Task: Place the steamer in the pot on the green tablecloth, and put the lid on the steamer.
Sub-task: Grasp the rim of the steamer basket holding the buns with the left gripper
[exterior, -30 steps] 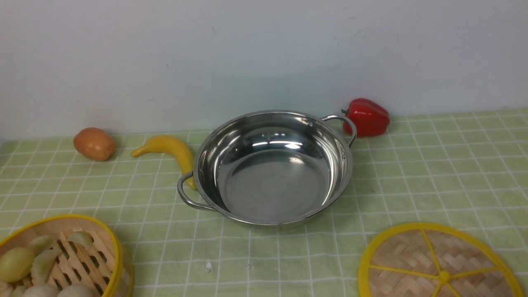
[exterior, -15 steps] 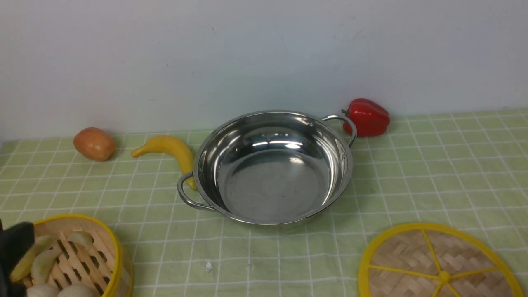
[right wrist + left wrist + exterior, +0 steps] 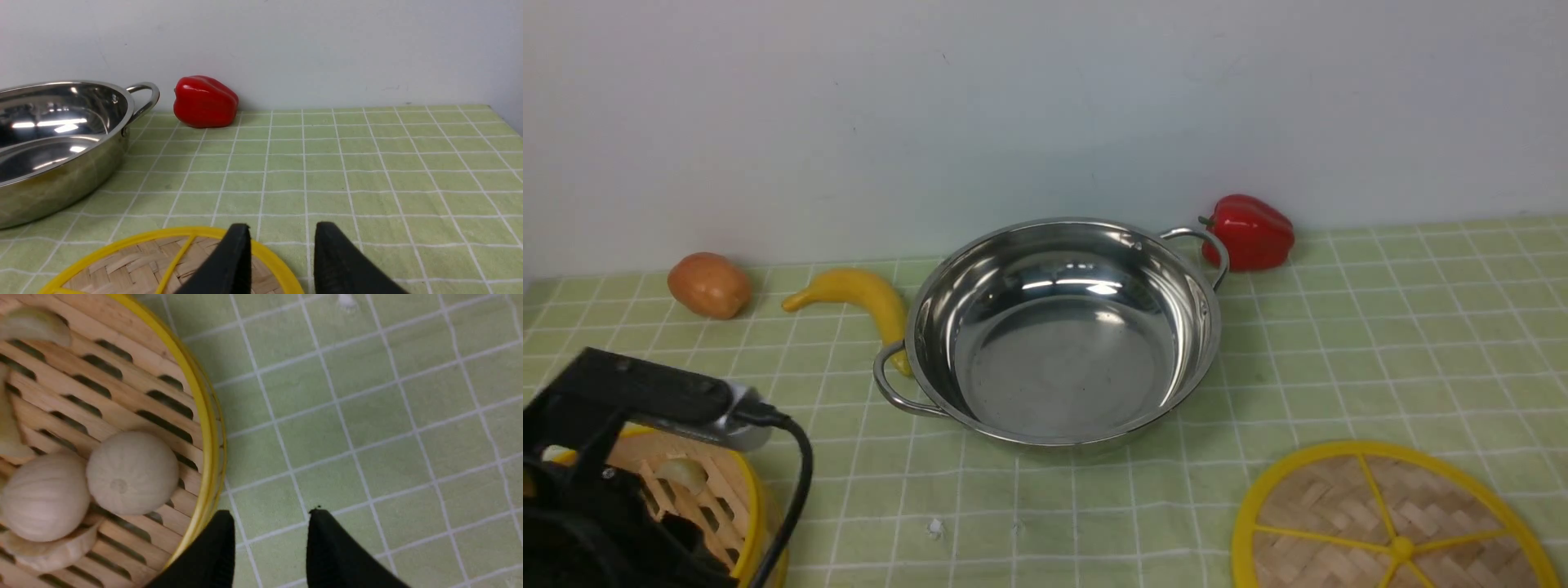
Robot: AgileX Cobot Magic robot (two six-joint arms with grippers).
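The steamer (image 3: 698,490) stands at the front left of the green tablecloth (image 3: 1380,351), partly hidden under my left arm (image 3: 605,457). In the left wrist view its yellow rim (image 3: 206,428) and slatted bottom show. My left gripper (image 3: 269,514) hangs open just outside that rim, with only cloth between its fingers. The shiny pot (image 3: 1062,327) sits empty in the middle. The lid (image 3: 1339,523) lies flat at the front right. My right gripper (image 3: 282,226) is open short of the lid's near edge, holding nothing; the front view does not show it.
Pale buns (image 3: 128,471) and dumplings lie inside the steamer. A banana (image 3: 858,298) touches the pot's left side, with a brown round vegetable (image 3: 709,283) further left. A red pepper (image 3: 1252,231) sits behind the pot's right handle, against the wall.
My left arm has come into the front view from the lower left and now covers much of the steamer. Pot, lid and the other things have not moved.
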